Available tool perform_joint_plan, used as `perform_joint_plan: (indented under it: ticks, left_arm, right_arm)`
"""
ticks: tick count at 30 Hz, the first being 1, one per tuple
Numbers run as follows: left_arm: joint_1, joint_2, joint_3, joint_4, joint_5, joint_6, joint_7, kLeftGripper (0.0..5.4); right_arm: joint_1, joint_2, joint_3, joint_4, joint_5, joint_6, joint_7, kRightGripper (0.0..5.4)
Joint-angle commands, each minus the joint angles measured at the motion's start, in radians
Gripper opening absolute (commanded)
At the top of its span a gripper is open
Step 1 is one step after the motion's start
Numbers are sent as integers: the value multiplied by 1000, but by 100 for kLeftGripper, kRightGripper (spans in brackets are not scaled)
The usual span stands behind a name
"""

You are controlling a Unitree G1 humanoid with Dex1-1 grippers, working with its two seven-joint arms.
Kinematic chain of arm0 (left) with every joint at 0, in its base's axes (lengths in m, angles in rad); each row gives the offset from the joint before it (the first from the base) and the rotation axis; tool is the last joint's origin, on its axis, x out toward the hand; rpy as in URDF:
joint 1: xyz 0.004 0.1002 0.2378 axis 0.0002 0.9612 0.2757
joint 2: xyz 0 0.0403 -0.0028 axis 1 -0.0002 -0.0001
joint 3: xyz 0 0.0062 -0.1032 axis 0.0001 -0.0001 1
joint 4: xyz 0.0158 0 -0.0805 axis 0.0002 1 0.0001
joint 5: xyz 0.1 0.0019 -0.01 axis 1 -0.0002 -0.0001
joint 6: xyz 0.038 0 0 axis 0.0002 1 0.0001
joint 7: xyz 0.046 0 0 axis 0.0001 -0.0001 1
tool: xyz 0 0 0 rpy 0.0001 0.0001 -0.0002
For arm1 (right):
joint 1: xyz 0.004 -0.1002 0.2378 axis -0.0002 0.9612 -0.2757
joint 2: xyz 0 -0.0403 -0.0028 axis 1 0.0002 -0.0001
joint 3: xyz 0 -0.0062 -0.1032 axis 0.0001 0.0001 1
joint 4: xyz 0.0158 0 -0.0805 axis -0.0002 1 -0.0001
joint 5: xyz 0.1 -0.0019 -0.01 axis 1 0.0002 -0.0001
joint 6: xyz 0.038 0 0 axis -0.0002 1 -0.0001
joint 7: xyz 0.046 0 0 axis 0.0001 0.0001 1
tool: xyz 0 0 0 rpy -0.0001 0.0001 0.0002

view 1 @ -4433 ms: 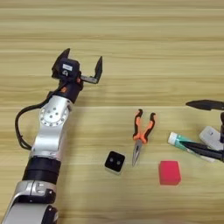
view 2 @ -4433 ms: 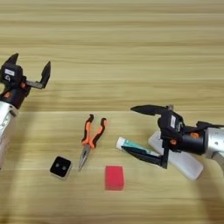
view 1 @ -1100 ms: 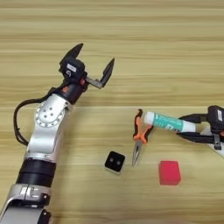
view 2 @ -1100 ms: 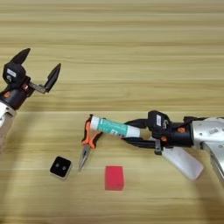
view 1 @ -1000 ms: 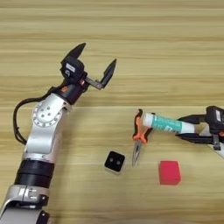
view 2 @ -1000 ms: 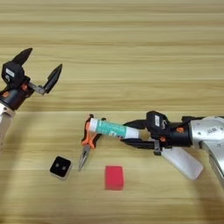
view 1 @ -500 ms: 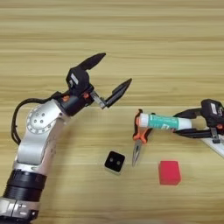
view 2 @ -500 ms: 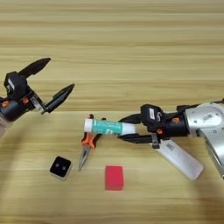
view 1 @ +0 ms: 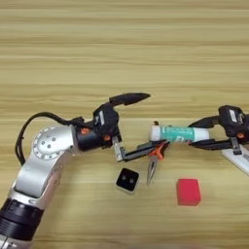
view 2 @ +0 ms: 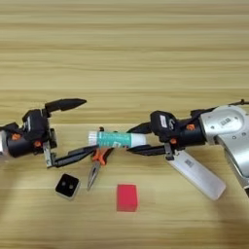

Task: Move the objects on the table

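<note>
Tube mid-carry over the table point(view 1: 121, 44), handover pending.
Right claw point(view 2: 138, 139) clamped on white-and-green tube point(view 2: 116, 139), held above orange-handled pliers point(view 1: 153, 160); left claw point(view 1: 138, 124) spread wide beside it, lower finger near the pliers. White remote point(view 2: 197, 175), red cube point(view 1: 188, 191), black block point(view 1: 127, 180) lying unmoved, judged still to shift.

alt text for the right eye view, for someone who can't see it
Two robot grippers meet at mid-table: the right gripper holds a white-and-green tube over orange-handled pliers, while the open left gripper reaches in. Nearby lie a black block, red cube and white remote.
</note>
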Motion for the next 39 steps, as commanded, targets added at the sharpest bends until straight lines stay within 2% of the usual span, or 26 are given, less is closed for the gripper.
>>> perform_joint_plan:
  ticks: [1,5,27,39]
  left_arm:
    - [7,20,-23,-27,-9,24,-29,540]
    - [12,25,-43,-23,-3,28,-55,540]
    - [-14,9,-83,35,24,20,-51,540]
    - [-18,9,-90,43,24,17,-53,421]
  right_arm:
    - [-25,-16,6,-16,-9,9,10,170]
    - [-29,-17,8,-16,-8,13,16,170]
    - [-36,-7,19,-107,16,46,14,170]
    - [-43,-11,7,-113,29,43,8,170]
